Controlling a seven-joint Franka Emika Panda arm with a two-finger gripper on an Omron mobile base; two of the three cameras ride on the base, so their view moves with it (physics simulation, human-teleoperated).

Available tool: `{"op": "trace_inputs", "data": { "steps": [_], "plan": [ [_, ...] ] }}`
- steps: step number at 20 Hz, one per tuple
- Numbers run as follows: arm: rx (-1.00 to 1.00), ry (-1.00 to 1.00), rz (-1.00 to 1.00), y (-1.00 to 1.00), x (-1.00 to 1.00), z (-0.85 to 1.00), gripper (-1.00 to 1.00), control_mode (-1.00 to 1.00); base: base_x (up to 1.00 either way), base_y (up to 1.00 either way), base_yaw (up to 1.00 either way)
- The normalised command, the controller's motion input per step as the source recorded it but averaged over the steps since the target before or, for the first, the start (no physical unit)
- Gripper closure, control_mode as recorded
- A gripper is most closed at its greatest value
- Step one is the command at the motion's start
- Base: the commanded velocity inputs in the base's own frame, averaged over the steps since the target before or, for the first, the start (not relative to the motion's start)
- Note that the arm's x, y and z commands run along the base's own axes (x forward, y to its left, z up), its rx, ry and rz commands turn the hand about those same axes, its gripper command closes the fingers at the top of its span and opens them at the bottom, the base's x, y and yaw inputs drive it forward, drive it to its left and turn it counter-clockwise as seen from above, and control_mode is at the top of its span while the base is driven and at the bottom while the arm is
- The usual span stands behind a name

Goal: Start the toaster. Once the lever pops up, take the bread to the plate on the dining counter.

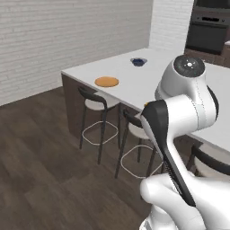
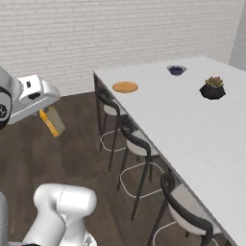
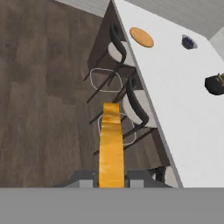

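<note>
Here your gripper (image 3: 111, 178) was clamped narrowly on the bread (image 3: 111, 146), the slice seen edge-on between the fingers. In the right base view the bread (image 2: 52, 121) hung below the hand over the wood floor (image 2: 72, 144), off the tabletop (image 2: 192, 120) and well apart from it. The plate (image 2: 125, 87) lay near the tabletop's far corner, close to the edge above the stools (image 2: 137, 149). A blue bowl (image 2: 176, 70) sat beyond it toward the far edge, and a potted plant (image 2: 213, 88) stood farther in from that edge.
</note>
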Motion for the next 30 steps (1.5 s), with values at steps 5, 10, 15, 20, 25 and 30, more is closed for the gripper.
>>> {"op": "trace_inputs", "data": {
  "steps": [5,10,15,20,25,30],
  "plan": [
    [0.00,0.00,0.00,0.00,0.00,0.00,1.00,1.00,0.95,1.00,-0.38],
    [0.00,0.00,0.00,0.00,0.00,0.00,1.00,1.00,0.89,0.98,-0.30],
    [0.00,0.00,0.00,0.00,0.00,0.00,1.00,1.00,0.89,0.99,-0.29],
    [0.00,0.00,0.00,0.00,0.00,0.00,1.00,1.00,0.91,0.89,-0.41],
    [0.00,0.00,0.00,0.00,0.00,0.00,1.00,1.00,0.89,0.97,-0.46],
    [0.00,0.00,0.00,0.00,0.00,0.00,1.00,1.00,0.81,0.74,-0.43]
  ]
}}
